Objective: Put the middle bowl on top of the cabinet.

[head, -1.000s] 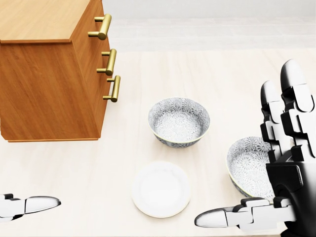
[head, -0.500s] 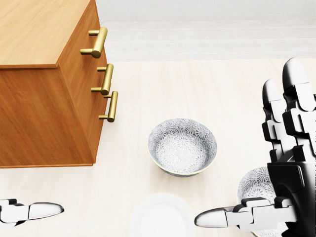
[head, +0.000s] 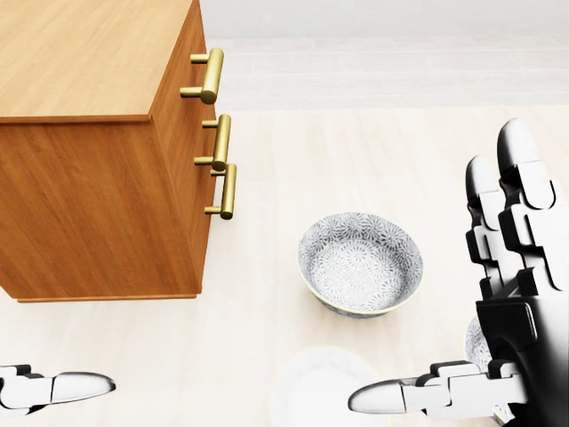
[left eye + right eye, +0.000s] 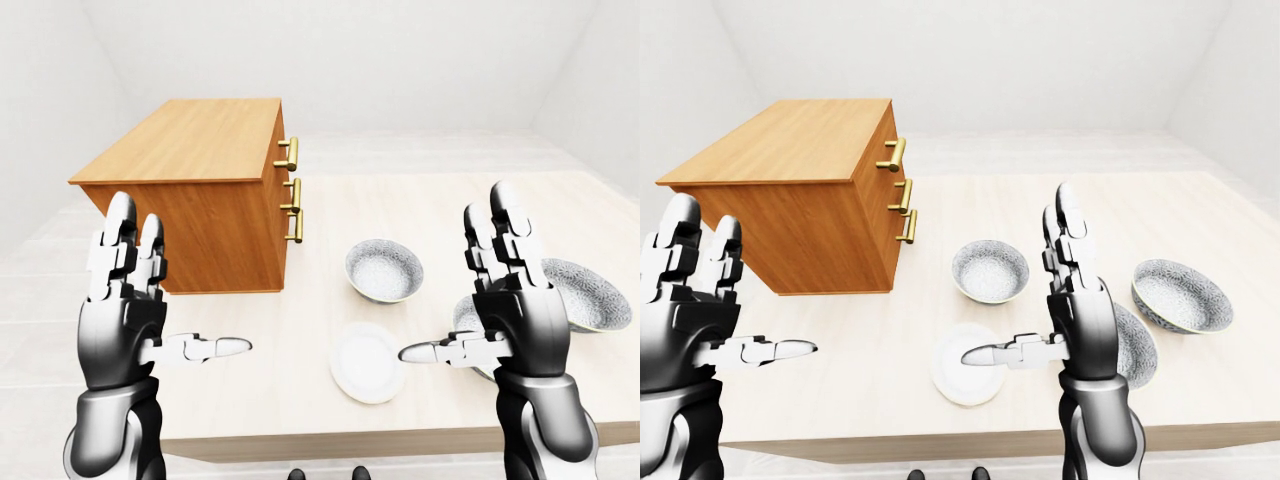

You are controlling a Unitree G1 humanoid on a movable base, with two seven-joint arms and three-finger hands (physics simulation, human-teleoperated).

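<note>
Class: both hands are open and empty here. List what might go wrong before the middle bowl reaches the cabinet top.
1. The right hand partly hides the middle bowl, so it may take the left bowl instead.
2. The right bowl sits close beside it; a grasp could knock it.

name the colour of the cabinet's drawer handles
Shiny brass-gold handles on the brown wooden cabinet; head view best.

Left hand (image 4: 125, 325), right hand (image 4: 520, 315): identical build. Three fingers (image 4: 508, 215) each, glossy white shells, black joint gaps. Hand-back housing dark gunmetal, blocky. Below each hand: forearm (image 4: 540, 430) rounded, grey metallic, dark wrist seam.
</note>
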